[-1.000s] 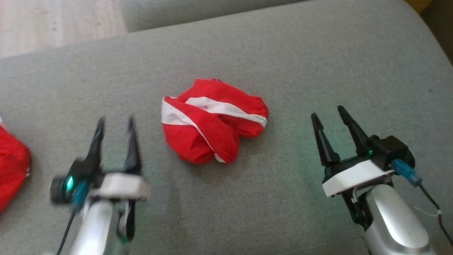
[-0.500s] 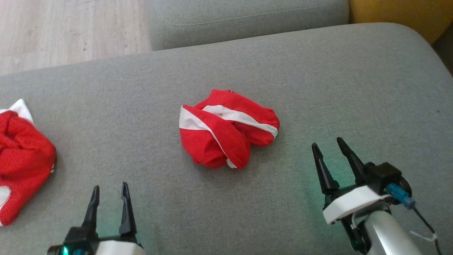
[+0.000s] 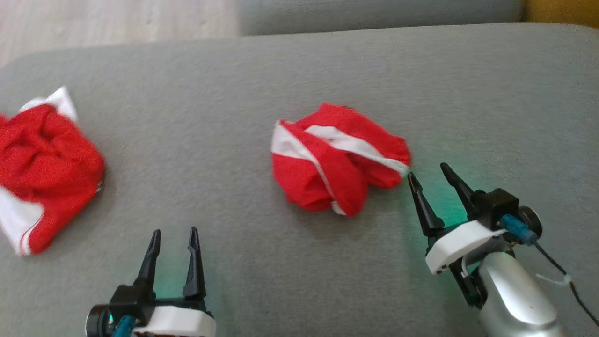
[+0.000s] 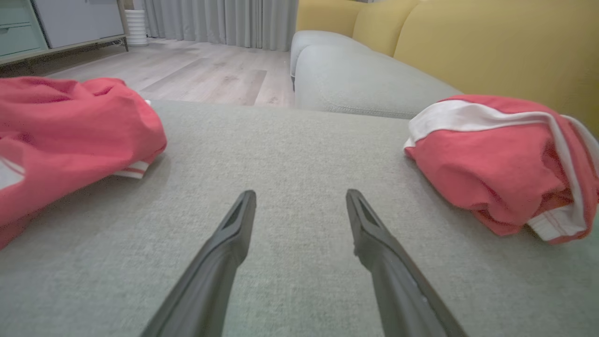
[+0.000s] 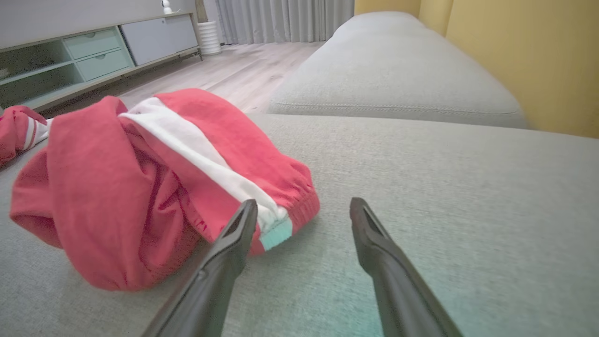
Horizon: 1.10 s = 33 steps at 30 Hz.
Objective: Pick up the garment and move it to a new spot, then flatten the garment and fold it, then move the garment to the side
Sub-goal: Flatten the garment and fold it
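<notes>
A crumpled red garment (image 3: 337, 164) with a white stripe lies in a heap at the middle of the grey cushion (image 3: 224, 117). My right gripper (image 3: 427, 171) is open just right of the heap, its left fingertip almost at the elastic hem. In the right wrist view the garment (image 5: 140, 187) sits ahead and to the left of the open right gripper (image 5: 304, 202). My left gripper (image 3: 174, 231) is open and empty near the front edge. In the left wrist view the left gripper (image 4: 300, 193) points at bare cushion, with the garment (image 4: 496, 159) off to its right.
A second red and white piece of clothing (image 3: 42, 159) lies at the cushion's left end, left of my left gripper. Beyond the cushion are a wooden floor (image 3: 117, 21), another grey cushion (image 5: 398, 70) and a yellow backrest (image 4: 491, 47). A low cabinet (image 5: 93, 51) stands across the room.
The head camera has turned, shifting the picture. Relative to the central garment, my right gripper has closed in on its right edge and my left gripper has drawn back towards me.
</notes>
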### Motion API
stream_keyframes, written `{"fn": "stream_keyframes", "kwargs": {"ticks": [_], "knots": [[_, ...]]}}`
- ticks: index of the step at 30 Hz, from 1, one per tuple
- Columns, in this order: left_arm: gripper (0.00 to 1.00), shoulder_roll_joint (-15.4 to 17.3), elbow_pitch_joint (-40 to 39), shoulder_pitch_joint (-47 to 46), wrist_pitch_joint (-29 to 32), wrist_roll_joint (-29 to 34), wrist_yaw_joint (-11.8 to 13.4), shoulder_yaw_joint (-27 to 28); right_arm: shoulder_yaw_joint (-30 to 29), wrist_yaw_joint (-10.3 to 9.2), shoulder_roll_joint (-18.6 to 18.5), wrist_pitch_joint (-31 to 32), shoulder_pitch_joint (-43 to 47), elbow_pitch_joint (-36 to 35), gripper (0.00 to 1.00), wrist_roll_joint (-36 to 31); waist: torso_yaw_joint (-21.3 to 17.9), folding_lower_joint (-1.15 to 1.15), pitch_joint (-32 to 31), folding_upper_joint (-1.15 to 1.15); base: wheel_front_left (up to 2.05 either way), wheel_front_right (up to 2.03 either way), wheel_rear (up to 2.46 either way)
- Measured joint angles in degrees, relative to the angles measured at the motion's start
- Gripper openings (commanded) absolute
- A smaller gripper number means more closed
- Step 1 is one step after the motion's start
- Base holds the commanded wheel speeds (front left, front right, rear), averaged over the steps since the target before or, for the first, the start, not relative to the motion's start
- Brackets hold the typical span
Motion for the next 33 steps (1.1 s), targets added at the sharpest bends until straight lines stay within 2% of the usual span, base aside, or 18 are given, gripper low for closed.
{"fn": "stream_keyframes", "kwargs": {"ticks": [7,12,13,14,15,16,27,33], "knots": [[1.0,0.02,0.1,-0.12,0.0,-0.14,0.64,-1.16,-0.45,0.0,-0.13,0.0,-1.55,2.58,1.0,-0.4,4.93,0.0,2.73,0.0,0.0,0.0,0.0],[1.0,0.02,-0.01,-1.21,0.0,-0.14,0.9,-1.25,-1.14,0.0,-0.42,0.0,-2.69,4.11,1.0,-0.87,6.83,0.01,4.11,0.0,0.0,0.0,0.0],[1.0,0.02,-0.03,-1.27,0.0,-0.14,0.9,-1.3,-1.35,0.0,-0.45,0.0,-2.87,4.48,0.97,-0.87,6.98,0.01,4.27,0.0,0.0,0.0,0.0],[1.0,0.02,-0.03,-1.32,0.0,-0.14,0.91,-1.35,-1.63,0.0,-0.47,0.0,-3.13,4.95,0.72,-0.88,7.06,0.0,4.41,0.0,0.0,0.0,0.0],[1.0,0.02,-0.05,-1.37,-0.01,-0.14,0.91,-1.47,-2.05,0.0,-0.48,0.0,-3.3,5.24,0.38,-0.97,7.09,0.0,4.55,0.0,0.0,0.0,0.0],[1.0,0.02,-0.05,-1.46,-0.01,-0.14,0.91,-1.64,-2.55,0.0,-0.54,0.0,-3.31,5.24,0.0,-1.22,7.11,0.0,4.65,0.0,0.0,0.0,0.0],[1.0,0.0,-0.19,-2.61,0.0,-1.29,0.98,-3.3,-5.97,0.0,-3.47,0.0,-4.19,-1.86,0.0,-2.47,7.23,0.0,3.24,0.0,0.0,0.0,0.0],[1.0,0.0,0.49,-2.6,-0.01,-2.79,0.9,-4.89,-3.09,0.0,-8.38,0.0,-15.4,-7.87,0.0,-3.88,8.34,0.0,1.79,0.0,0.0,0.0,0.0]]}}
